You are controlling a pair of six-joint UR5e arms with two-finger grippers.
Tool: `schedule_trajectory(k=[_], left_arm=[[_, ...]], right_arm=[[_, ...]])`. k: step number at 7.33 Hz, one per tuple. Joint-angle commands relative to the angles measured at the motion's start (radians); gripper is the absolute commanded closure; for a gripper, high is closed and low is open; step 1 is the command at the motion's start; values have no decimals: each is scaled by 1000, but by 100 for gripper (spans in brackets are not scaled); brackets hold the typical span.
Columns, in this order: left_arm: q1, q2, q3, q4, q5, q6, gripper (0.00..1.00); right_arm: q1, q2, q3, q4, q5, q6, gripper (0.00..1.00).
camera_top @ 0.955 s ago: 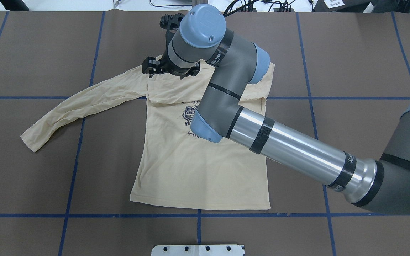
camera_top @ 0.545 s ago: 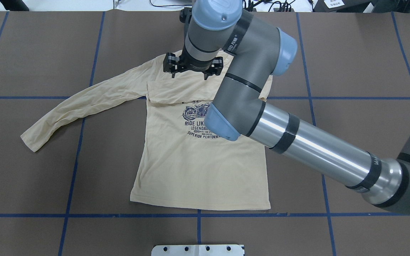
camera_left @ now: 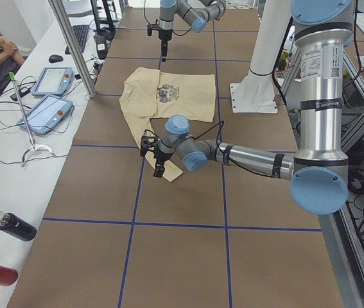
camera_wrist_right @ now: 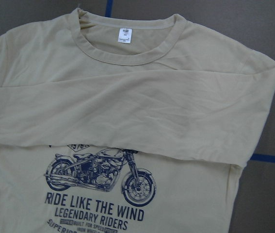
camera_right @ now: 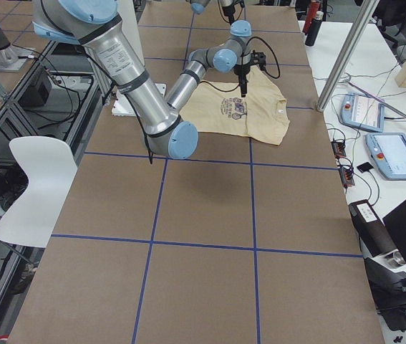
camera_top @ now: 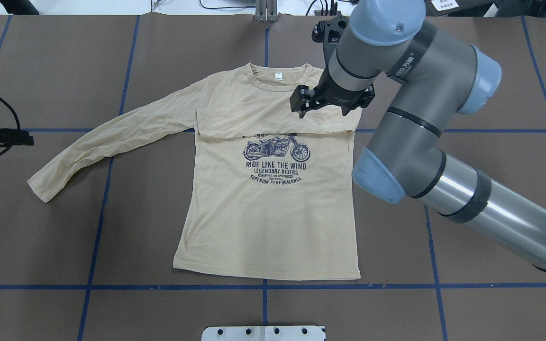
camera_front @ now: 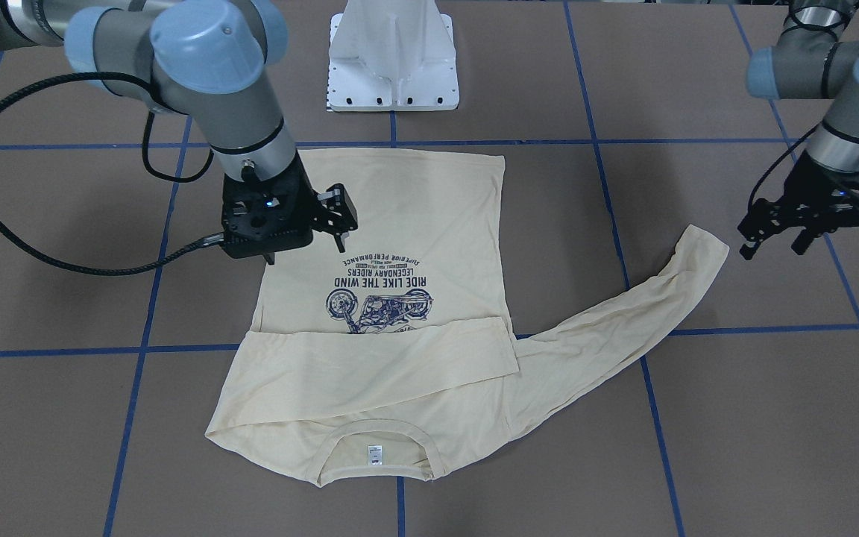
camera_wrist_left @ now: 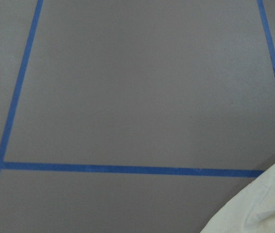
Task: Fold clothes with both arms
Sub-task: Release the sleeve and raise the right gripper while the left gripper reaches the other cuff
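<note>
T-shirt (camera_top: 263, 227) lies flat mid-table, one sleeve folded across chest, other splayed; right gripper (camera_top: 325, 110) above shirt and left gripper (camera_front: 772, 246) near cuff (camera_front: 702, 246) both spread, empty; risk: pinching thin knit drags body, undoes fold.

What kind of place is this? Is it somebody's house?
Probably a robotics lab, not a house: a right arm and left arm reach over a table marked with blue tape, and teach pendants lie on the side bench.
</note>
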Motion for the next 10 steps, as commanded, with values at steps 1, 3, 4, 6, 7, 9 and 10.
schedule_trajectory(k=[1, 3, 4, 6, 7, 9, 10], left_arm=[[128, 31, 4, -45, 74, -146, 2], [133, 31, 33, -45, 94, -144, 4], [139, 31, 46, -45, 94, -144, 7], [139, 30, 50, -45, 97, -142, 18], [139, 30, 54, -44, 97, -142, 22], [141, 31, 54, -44, 97, -141, 22], [144, 31, 54, -42, 97, -142, 22]], right_arm=[[24, -74, 87, -30, 19, -40, 0], [24, -71, 85, -30, 18, -40, 0], [26, -73, 85, -30, 18, -40, 0], [26, -71, 85, -30, 18, -40, 0], [26, -71, 84, -30, 18, -40, 0], [26, -73, 82, -30, 18, -40, 0], [26, -73, 82, -30, 16, -45, 0]])
